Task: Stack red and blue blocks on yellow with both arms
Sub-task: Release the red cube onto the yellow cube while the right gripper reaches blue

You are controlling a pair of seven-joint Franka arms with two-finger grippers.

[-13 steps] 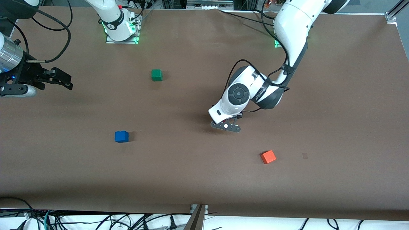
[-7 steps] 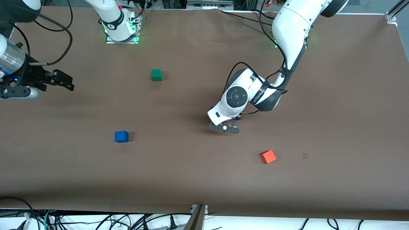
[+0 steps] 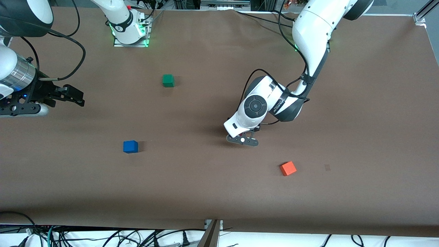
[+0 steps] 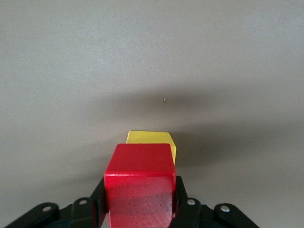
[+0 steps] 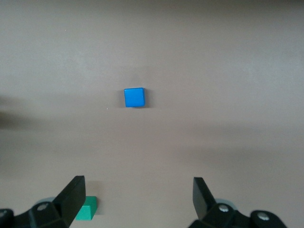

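My left gripper (image 4: pixel 137 209) has its fingers round the red block (image 4: pixel 138 183), sitting on the yellow one (image 4: pixel 151 141), so first stack's about done pending release. The blue block (image 5: pixel 134 97) lies untouched on the worktop, out ahead of my wide-open right gripper (image 5: pixel 137 197). Front view hides that stack under my left wrist; only the wrist cam shows it.

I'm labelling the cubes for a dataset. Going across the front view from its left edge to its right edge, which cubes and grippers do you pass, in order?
Right gripper → small matte blue cube → small matte green cube → left gripper, low over the table's middle → small matte orange cube.
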